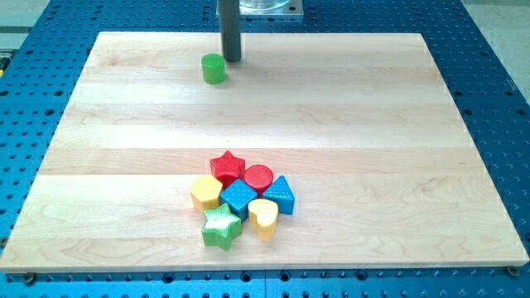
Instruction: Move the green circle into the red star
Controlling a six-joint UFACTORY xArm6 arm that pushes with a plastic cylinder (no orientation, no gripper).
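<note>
The green circle (214,69) stands alone near the view's top, left of centre. My tip (233,59) is just to its upper right, very close to it or touching. The red star (227,165) lies far below, at the top of a cluster of blocks in the lower middle of the board.
The cluster below the red star holds a red circle (258,177), a yellow hexagon (206,192), a blue cube (239,198), a blue triangle (280,195), a yellow heart (264,217) and a green star (221,227). The wooden board (373,124) lies on a blue perforated table.
</note>
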